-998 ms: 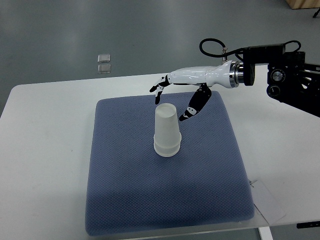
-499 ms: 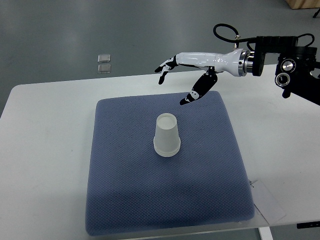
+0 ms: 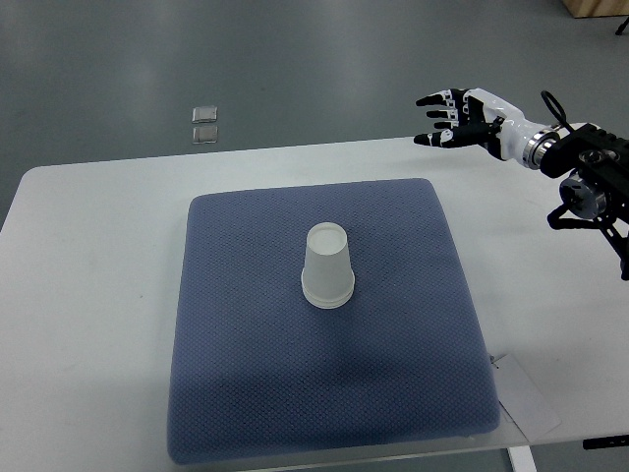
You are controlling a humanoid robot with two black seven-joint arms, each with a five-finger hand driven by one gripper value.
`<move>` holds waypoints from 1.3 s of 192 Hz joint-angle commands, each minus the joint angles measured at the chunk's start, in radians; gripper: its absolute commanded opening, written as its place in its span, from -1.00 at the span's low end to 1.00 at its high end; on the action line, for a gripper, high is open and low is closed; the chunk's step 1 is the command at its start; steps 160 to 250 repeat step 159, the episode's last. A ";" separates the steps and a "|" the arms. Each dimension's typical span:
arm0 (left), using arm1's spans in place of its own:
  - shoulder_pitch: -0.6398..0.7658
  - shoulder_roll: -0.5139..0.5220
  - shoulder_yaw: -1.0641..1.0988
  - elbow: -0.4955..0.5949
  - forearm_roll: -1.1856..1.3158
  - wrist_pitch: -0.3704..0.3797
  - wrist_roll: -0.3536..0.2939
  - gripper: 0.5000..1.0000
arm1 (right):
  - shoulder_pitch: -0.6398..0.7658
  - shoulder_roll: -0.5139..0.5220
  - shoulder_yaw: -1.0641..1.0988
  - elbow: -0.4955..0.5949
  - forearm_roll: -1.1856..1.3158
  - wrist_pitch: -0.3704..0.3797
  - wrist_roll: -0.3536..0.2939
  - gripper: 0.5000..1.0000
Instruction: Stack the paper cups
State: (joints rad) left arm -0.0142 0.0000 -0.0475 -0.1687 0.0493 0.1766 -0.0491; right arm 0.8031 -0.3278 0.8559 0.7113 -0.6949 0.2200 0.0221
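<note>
In the top view, a stack of white paper cups [image 3: 327,266] is seen standing upside down near the middle of a dark blue textured mat [image 3: 324,324], which is laid on a white table [image 3: 88,295]. The right hand [image 3: 454,119], white with black finger joints, is held at the far right edge of the table, well apart from the cups, with its fingers [image 3: 434,101] spread and nothing grasped. Two small clear square objects [image 3: 204,124] are seen on the grey floor beyond the table.
</note>
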 commanded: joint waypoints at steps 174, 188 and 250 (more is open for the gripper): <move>0.000 0.000 0.000 0.000 0.001 0.000 0.000 1.00 | -0.093 0.205 0.230 -0.073 0.074 -0.119 -0.016 0.73; 0.000 0.000 0.000 0.000 0.001 0.000 0.000 1.00 | -0.093 0.205 0.230 -0.073 0.074 -0.119 -0.016 0.73; 0.000 0.000 0.000 0.000 0.001 0.000 0.000 1.00 | -0.093 0.205 0.230 -0.073 0.074 -0.119 -0.016 0.73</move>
